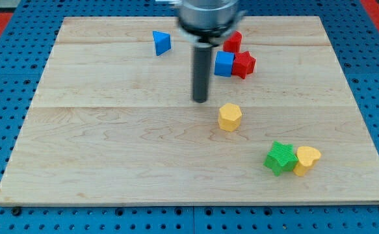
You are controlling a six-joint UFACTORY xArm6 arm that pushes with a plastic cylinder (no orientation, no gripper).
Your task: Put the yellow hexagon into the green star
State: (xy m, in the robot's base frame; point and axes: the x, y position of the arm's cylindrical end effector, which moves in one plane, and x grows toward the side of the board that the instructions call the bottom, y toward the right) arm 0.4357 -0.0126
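Yellow hexagon (229, 117): right of the desk's centre, lying flat and free, touching nothing.
Handling, judged: a small rigid block, probably light, likely to slide easily on smooth wood; its short flat faces may let it turn if pushed off-centre.
Contact point, judged: the upper-left face, so that a push drives it toward the view's lower right.
Green star (280, 158): lower right of the hexagon, apart from it, near the desk's bottom-right area.
Yellow heart (306, 159): touching the green star on its right side; a hard push could shift both together.
My tip (201, 99): resting on the desk just up and left of the yellow hexagon, near but not touching.
Hand: none fitted; the arm ends in a plain dark rod, so there is nothing to spread or pinch.
Blue cube (223, 64): near the top, right of the rod, touching the red blocks.
Red blocks: one (233, 42) above the cube, one star-like (244, 64) to its right.
Blue triangle (162, 43): top, left of the rod, alone.
Desk (98, 156): pale wooden board.
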